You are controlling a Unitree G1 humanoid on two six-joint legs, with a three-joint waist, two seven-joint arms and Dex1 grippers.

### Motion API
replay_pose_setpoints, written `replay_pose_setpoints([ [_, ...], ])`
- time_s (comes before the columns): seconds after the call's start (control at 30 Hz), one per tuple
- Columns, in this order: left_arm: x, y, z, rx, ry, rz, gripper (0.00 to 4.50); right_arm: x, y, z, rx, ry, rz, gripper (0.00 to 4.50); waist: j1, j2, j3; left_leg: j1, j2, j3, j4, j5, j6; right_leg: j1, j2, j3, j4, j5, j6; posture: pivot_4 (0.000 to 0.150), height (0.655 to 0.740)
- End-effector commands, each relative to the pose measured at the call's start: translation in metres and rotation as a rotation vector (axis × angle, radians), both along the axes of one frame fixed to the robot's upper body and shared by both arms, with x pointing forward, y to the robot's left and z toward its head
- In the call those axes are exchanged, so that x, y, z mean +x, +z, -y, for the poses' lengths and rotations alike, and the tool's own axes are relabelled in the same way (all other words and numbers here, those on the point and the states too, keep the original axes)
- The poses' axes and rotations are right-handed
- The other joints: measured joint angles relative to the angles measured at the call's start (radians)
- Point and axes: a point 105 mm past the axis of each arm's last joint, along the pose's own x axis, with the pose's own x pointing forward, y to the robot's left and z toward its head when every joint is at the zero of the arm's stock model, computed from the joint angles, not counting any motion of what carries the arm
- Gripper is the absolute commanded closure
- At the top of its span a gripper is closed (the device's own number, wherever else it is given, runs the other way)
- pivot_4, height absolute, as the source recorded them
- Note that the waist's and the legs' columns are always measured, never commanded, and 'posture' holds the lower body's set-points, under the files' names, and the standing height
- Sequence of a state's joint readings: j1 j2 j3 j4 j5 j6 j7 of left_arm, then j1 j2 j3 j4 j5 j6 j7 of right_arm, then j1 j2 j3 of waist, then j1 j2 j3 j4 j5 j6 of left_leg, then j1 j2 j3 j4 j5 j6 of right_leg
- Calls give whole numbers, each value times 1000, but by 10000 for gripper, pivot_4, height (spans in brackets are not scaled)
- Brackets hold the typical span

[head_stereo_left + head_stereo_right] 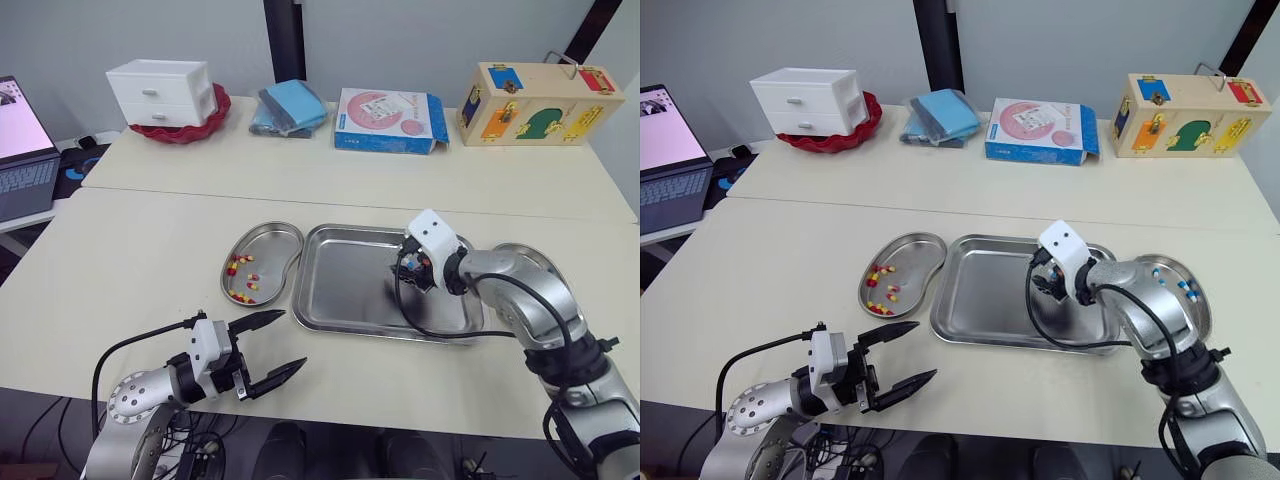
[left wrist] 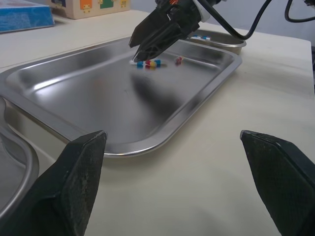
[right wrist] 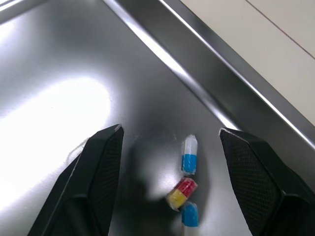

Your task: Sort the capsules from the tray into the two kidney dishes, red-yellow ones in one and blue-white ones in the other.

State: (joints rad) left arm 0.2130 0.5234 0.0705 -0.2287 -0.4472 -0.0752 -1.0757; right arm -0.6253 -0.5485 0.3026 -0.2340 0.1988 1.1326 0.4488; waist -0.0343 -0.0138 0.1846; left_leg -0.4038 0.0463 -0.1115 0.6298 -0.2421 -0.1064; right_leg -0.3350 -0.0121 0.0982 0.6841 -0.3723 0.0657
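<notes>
Right gripper (image 3: 170,129) hovers over the tray (image 1: 340,300), fingers spread astride a blue-white capsule (image 3: 189,154) just beside a red-yellow capsule (image 3: 180,192); a pick, I'd say; next, close on one alone; left gripper (image 1: 293,340) hangs above the bench (image 1: 150,270), fingers parted.

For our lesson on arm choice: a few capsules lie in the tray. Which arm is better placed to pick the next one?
The right. The right gripper hangs open just above the capsules in the tray. The left gripper, also open, is off the tray, near the table edge.
</notes>
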Motion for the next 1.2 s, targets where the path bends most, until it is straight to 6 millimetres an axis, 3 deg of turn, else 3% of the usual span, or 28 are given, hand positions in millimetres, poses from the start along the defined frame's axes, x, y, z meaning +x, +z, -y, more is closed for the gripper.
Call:
replay_pose_setpoints([
  [0.03,-2,6,5,-6,-8,37,0,7,8,-2,-18,15,48,12507,-1,0,0,0,0,0,0,0,0,0,0,0,1,0,0,1500,7312],
  [0.23,-3,6,6,-13,-3,33,0,12,-1,-3,-25,15,36,12507,-4,0,0,2,0,1,0,0,0,-1,0,1,4,0,0,1500,7312],
  [0.37,-4,6,6,-14,0,32,0,13,-6,-2,-34,9,25,20161,-5,0,0,2,0,1,0,0,0,0,0,1,5,0,0,1500,7312],
  [0.57,-3,8,6,-18,4,35,0,13,-10,0,-83,33,19,35454,-6,0,0,3,0,1,0,0,0,0,0,1,5,0,0,1500,7312],
  [0.73,-3,9,5,-17,9,36,0,9,-8,-6,-117,92,41,44657,-6,0,0,3,0,1,0,0,0,0,0,1,5,0,0,1500,7312],
  [1.0,-1,11,4,-26,-1,14,0,-1,23,-15,-41,144,130,44657,-7,1,0,2,0,1,0,0,0,-1,0,1,5,0,0,1500,7312],
  [1.2,-6,15,9,-56,-92,33,0,-43,46,3,52,162,141,44657,5,0,0,1,0,0,0,0,0,-1,0,0,3,0,0,1500,7312],
])
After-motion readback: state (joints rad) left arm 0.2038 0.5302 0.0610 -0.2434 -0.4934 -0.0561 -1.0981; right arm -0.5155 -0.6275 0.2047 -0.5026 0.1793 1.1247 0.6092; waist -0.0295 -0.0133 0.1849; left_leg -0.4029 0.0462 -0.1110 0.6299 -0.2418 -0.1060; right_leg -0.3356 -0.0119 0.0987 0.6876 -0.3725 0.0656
